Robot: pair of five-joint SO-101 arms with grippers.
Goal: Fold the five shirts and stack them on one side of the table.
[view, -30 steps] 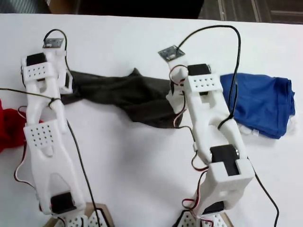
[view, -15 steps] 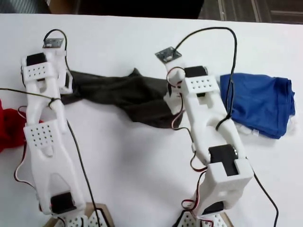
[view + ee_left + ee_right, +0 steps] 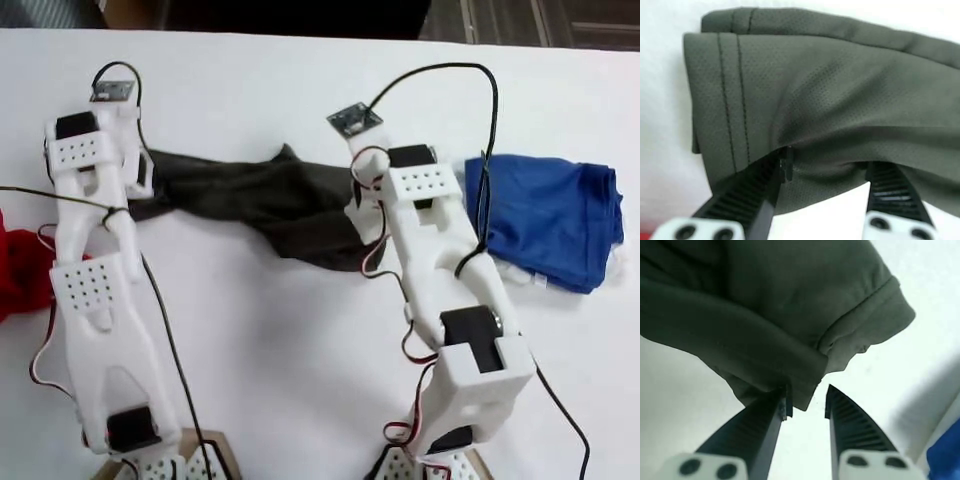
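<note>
The grey shirt lies bunched in a long band on the worktop. One end stops just short of the blue shirt and the rest stretches away from it. The red shirt sits farthest from the blue shirt, well apart at the worktop's edge.

The right end effector is at the grey end nearest the blue shirt. Its jaws are narrow, with a sliver of worktop showing between them and a folded hem corner just dipping into the gap, so the cloth is not yet pinched. The left end effector is at the grey end farthest from the blue shirt, jaws wide, with the stitched hem off to one side of both tips.

The cloth looks thin, light and limp. It will likely sag, stretch and slide on the smooth worktop rather than keep a shape. I judge the doubled, stitched hems the best places to take hold, with both layers caught.

The high view gives the shirt's full run and its neighbours, which the wrist views lack. The wrist views give jaw spacing, hem stitching and layering, detail the high view lacks.
</note>
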